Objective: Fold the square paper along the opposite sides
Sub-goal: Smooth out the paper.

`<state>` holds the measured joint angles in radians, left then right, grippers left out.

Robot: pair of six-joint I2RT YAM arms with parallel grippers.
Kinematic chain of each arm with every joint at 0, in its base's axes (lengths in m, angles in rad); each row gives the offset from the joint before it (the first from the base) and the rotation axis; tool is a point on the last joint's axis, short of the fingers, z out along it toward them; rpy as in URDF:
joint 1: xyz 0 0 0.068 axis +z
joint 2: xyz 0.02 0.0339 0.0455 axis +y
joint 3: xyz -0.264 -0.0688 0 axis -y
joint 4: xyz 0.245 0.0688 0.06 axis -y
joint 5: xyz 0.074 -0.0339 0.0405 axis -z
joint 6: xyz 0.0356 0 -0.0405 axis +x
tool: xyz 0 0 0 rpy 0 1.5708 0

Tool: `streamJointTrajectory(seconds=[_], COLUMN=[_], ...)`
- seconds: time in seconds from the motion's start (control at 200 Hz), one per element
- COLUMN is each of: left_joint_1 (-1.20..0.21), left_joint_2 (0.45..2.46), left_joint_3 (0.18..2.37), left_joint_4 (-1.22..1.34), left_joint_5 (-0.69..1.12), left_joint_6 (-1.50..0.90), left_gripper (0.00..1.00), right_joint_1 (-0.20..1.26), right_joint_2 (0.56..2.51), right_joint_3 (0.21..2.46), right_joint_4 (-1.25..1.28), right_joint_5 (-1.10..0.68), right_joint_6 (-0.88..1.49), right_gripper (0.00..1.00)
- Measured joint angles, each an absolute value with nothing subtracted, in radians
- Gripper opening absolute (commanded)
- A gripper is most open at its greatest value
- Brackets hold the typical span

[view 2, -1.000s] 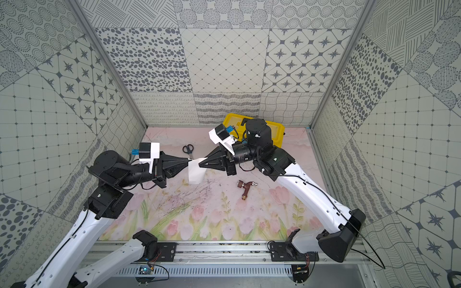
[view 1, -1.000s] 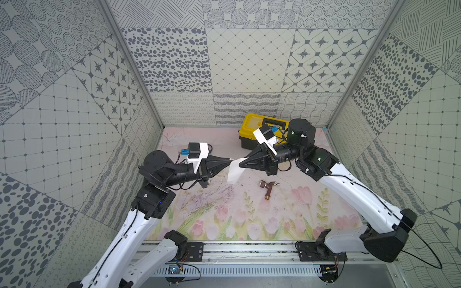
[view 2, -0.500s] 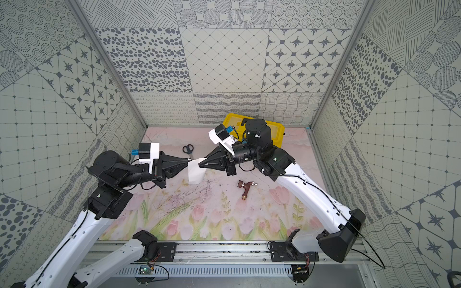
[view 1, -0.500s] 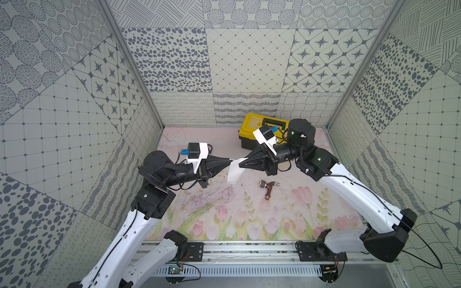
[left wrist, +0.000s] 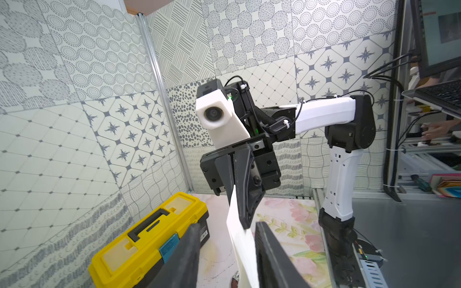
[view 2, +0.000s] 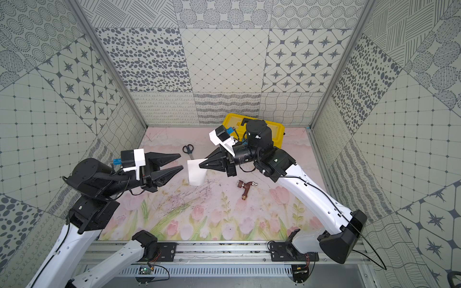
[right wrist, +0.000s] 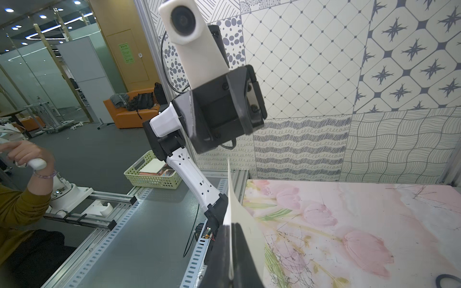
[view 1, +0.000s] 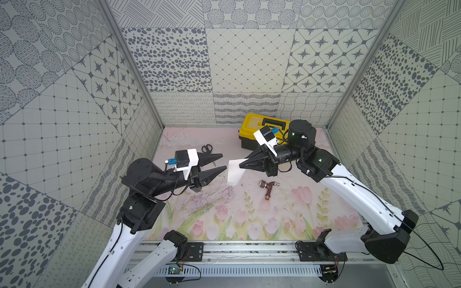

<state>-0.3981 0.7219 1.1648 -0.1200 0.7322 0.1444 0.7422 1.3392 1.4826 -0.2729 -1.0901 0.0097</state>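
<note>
- In both top views, my left gripper (view 1: 224, 161) (view 2: 181, 161) has let go: its jaws now stand apart, just short of the square paper (view 1: 234, 173) (view 2: 195, 174), which hangs above the floral mat (view 1: 224, 214) from the clenched right gripper (view 1: 240, 165) (view 2: 200, 164)
- Left wrist: the sheet's free edge runs between my spread left fingers (left wrist: 270, 259); I cannot tell whether it touches one; yellow toolbox (left wrist: 149, 237) near
- Right wrist: closed fingers (right wrist: 245, 259) pinch the sheet's edge; open mat lies beyond

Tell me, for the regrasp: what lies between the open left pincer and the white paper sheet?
Nothing: both top views show a narrow bare gap from the left pincer to the thin white paper sheet.
</note>
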Motion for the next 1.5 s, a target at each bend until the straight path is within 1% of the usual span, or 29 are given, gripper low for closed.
streamJointTrajectory(seconds=[0.215, 0.375, 0.65, 0.951, 1.336, 1.386, 1.496], left_joint_1=[-0.398, -0.399, -0.4, -0.423, -0.445, -0.445, -0.445], left_joint_2=[0.646, 0.679, 0.813, 0.818, 0.865, 0.871, 0.879], left_joint_3=[1.194, 1.188, 1.151, 1.127, 1.136, 1.138, 1.14], left_joint_4=[-0.199, -0.202, -0.101, 0.019, 0.032, 0.032, 0.032], left_joint_5=[0.665, 0.673, 0.77, 0.856, 0.868, 0.867, 0.866], left_joint_6=[0.234, 0.24, 0.118, 0.002, -0.012, -0.013, -0.014], left_gripper=[0.47, 0.5, 0.52, 0.52, 0.53, 0.5, 0.34], right_joint_1=[0.739, 0.739, 0.739, 0.739, 0.739, 0.739, 0.739], right_joint_2=[1.333, 1.333, 1.333, 1.333, 1.333, 1.334, 1.334], right_joint_3=[1.481, 1.481, 1.481, 1.481, 1.483, 1.483, 1.483], right_joint_4=[-0.275, -0.278, -0.281, -0.281, -0.281, -0.281, -0.281], right_joint_5=[-1.088, -1.088, -1.088, -1.087, -1.087, -1.087, -1.087], right_joint_6=[0.01, 0.01, 0.009, 0.006, -0.001, -0.001, -0.001], right_gripper=[0.0, 0.0, 0.0, 0.0, 0.0, 0.0, 0.0])
